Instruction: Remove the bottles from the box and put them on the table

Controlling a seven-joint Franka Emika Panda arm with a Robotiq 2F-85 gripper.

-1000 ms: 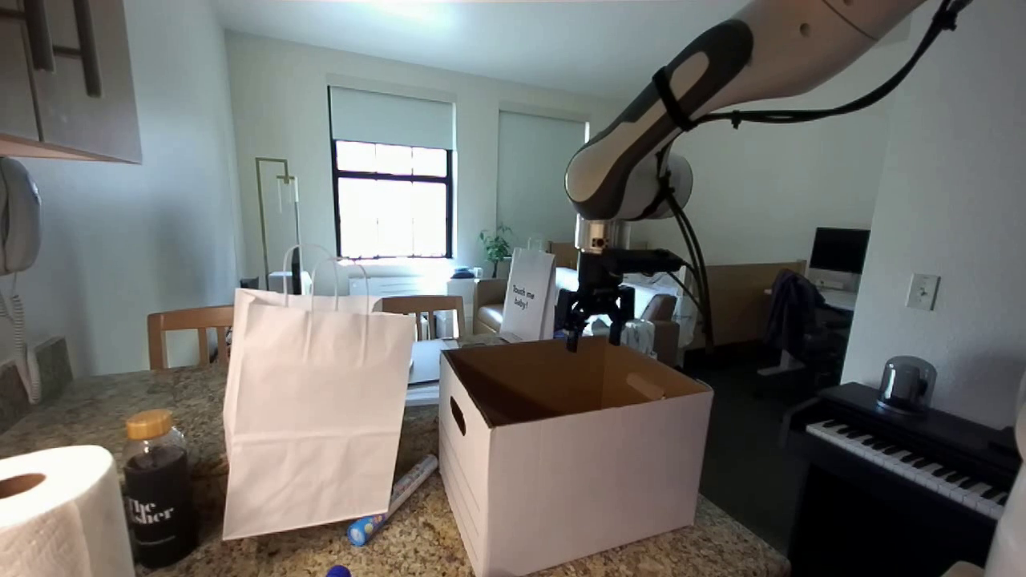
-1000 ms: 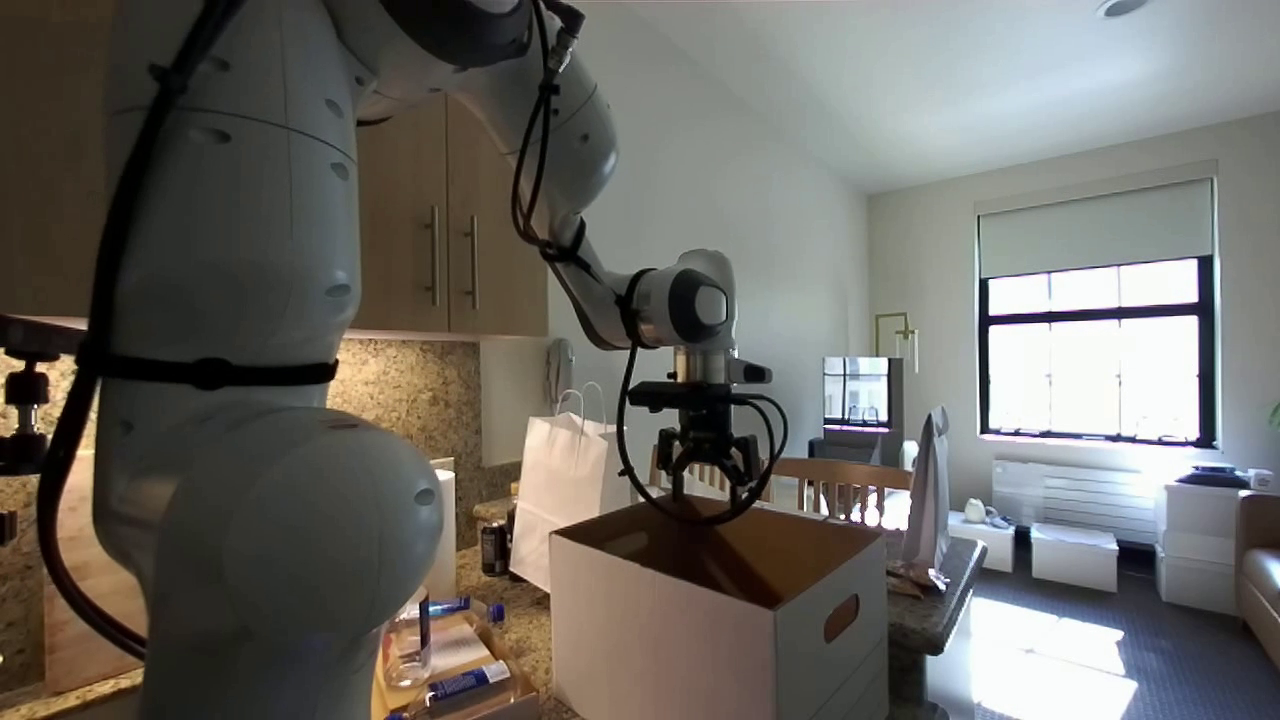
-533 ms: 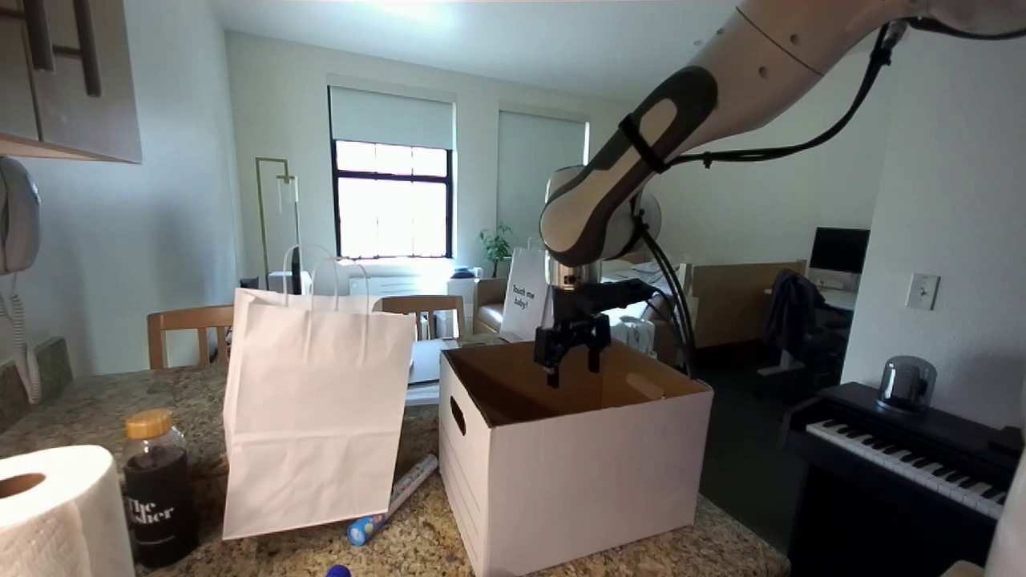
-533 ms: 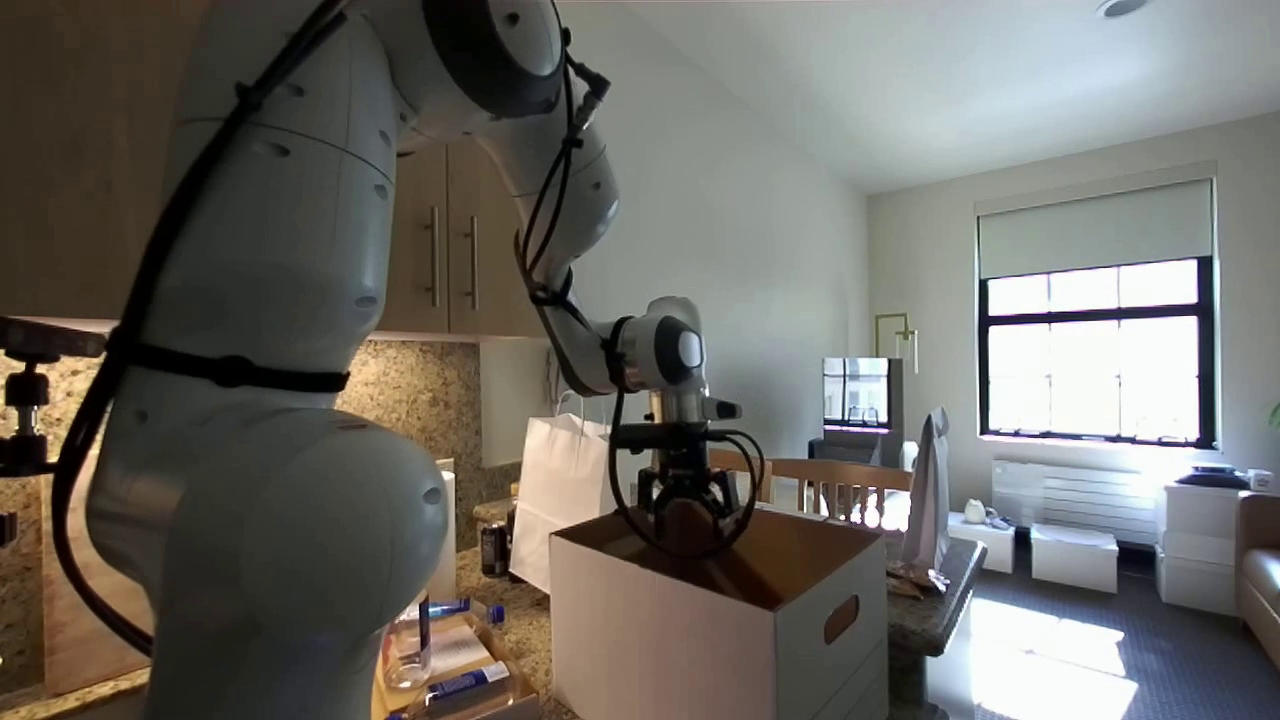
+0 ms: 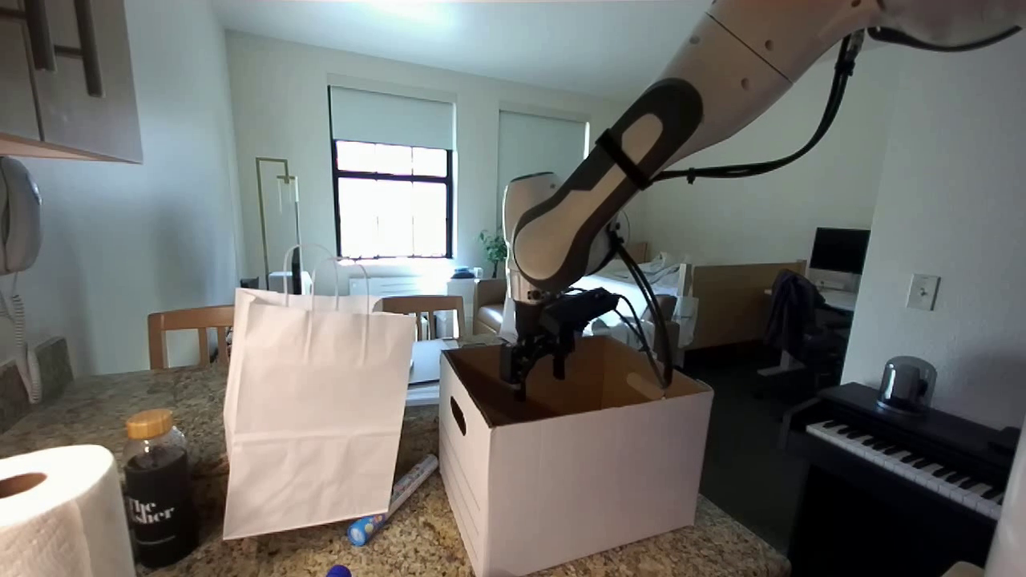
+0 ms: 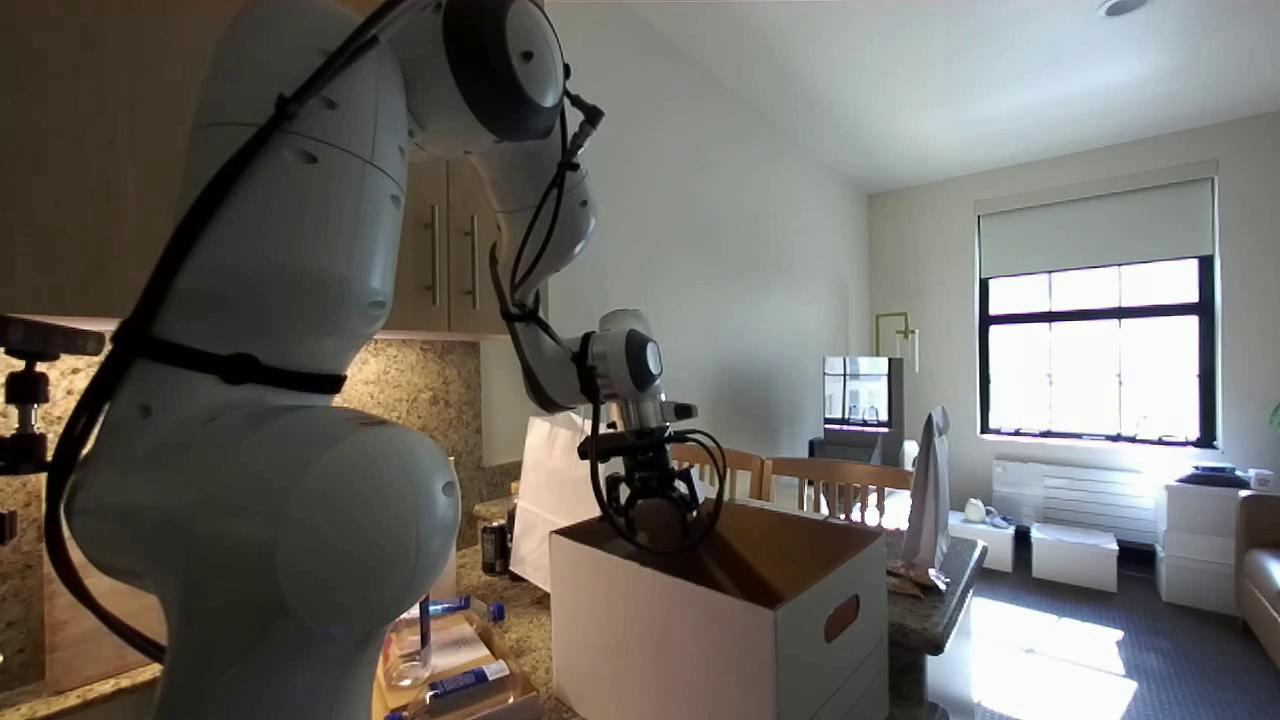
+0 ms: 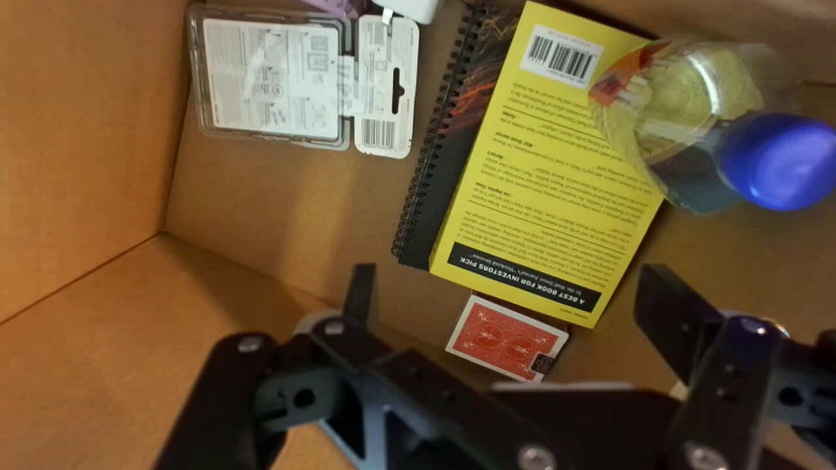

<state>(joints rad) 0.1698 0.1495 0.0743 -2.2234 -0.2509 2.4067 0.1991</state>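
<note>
Hanging within the rim of the box (image 5: 593, 481), jaws parted wide, blue-capped bottle (image 7: 712, 124) outside their gap

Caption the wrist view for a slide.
Looking into the box: open pincer, yellow book, red card pack and blue-capped bottle.

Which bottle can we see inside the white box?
The blue-capped bottle overlapping the yellow book in the wrist view; the other bottles, in an exterior view, are outside the box.

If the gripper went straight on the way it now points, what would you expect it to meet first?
Most likely the yellow book in the box; depth is unclear, so the gripper might instead reach the red card pack close by.
</note>
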